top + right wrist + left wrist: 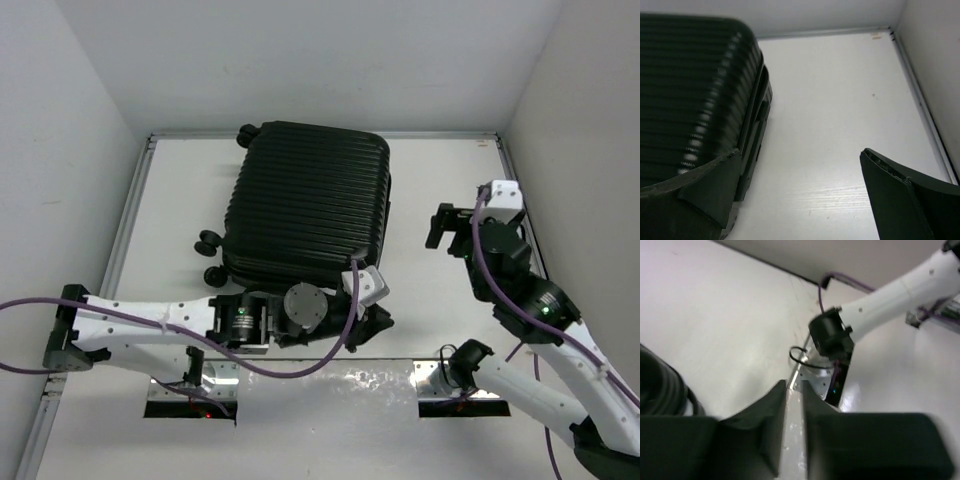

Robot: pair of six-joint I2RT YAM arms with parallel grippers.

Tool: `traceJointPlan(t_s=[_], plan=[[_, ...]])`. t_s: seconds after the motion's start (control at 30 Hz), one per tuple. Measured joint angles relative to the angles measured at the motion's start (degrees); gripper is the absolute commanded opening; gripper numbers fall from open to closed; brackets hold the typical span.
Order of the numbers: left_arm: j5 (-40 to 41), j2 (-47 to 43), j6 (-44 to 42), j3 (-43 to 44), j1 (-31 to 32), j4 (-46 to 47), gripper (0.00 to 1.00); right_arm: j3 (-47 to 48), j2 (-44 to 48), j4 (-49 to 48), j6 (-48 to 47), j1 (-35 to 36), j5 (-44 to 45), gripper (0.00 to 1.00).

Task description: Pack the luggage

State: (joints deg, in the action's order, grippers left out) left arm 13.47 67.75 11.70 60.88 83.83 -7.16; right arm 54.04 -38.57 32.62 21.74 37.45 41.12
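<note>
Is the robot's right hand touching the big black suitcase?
Apart. In the top external view, bare white table lies between the right gripper and the suitcase.

White table [440,190] (grey walls [60,130] around)

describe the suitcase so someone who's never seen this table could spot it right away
On the white table, look toward the far edge, left of centre. The luggage lies flat and closed there, the largest item, black with a ribbed hard shell and small wheels on its left side.

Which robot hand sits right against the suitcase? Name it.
The left hand, at the near right corner of the suitcase. The right hand hangs apart over bare table.
</note>
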Motion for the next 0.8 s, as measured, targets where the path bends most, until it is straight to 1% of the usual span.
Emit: traceJointPlan(t_s=[0.03,0.07,0.13,0.17,0.2,0.27,0.3,0.37,0.4,0.43,0.5,0.57,0.6,0.67,0.7,0.73,0.8], plan=[[1.97,-0.02,0.02,1.51,1.79,-0.90,0.43,1.36,-0.07,0.48,-0.35,-0.07,0.79,0.99],[4.72,-0.50,0.24,2.58,2.40,-1.68,0.50,2.69,0.00,0.76,-0.61,-0.17,1.36,0.99],[11.50,-1.92,2.27,4.59,1.46,-3.30,0.58,5.07,-0.55,0.83,-0.85,-0.20,2.25,0.99],[15.47,-2.89,4.02,6.51,-1.60,-5.31,0.61,5.79,-1.22,0.85,-0.90,-0.22,2.29,0.99],[17.31,-3.32,5.51,8.20,-5.01,-7.23,0.68,6.29,-2.27,0.92,-0.90,-0.22,2.29,0.99],[20.70,-3.67,8.61,11.76,-15.56,-10.21,0.82,6.45,-5.40,1.22,-0.83,-0.55,1.90,0.99],[21.86,-3.61,10.16,13.46,-22.23,-11.85,0.86,6.43,-7.21,1.51,-0.81,-1.18,0.98,0.99],[24.11,-3.34,12.98,15.67,-34.10,-14.86,0.91,6.27,-10.97,1.92,-0.81,-3.54,-1.97,0.99],[25.33,-3.26,14.38,16.70,-41.24,-16.90,0.93,5.86,-13.51,1.79,-0.81,-5.88,-4.79,0.99],[25.44,-3.26,15.28,17.29,-45.99,-18.25,0.95,5.14,-15.50,1.75,-0.81,-8.07,-7.13,0.99],[24.52,-3.26,16.92,17.90,-55.58,-20.26,0.96,3.21,-18.88,1.49,-0.81,-12.94,-11.67,0.99],[21.33,-2.95,18.05,17.90,-64.96,-21.44,0.95,1.07,-22.25,0.17,-0.74,-18.32,-17.51,0.99],[19.65,-2.47,18.51,17.90,-68.65,-21.77,0.95,0.35,-23.98,-0.59,-0.72,-20.15,-19.39,0.99],[16.35,-0.11,19.28,17.88,-75.80,-21.64,0.92,-0.31,-28.92,-1.38,-0.55,-22.99,-22.49,0.99],[14.62,1.46,19.58,17.88,-78.03,-21.42,0.92,-0.50,-31.36,-2.34,-0.48,-23.50,-24.02,0.98],[13.05,3.69,19.65,17.88,-79.52,-21.27,0.92,-0.96,-33.90,-3.78,-0.28,-23.56,-25.94,0.98],[10.25,9.27,19.69,17.88,-80.46,-21.00,0.92,-3.17,-36.57,-6.80,0.24,-23.39,-30.32,0.95]])
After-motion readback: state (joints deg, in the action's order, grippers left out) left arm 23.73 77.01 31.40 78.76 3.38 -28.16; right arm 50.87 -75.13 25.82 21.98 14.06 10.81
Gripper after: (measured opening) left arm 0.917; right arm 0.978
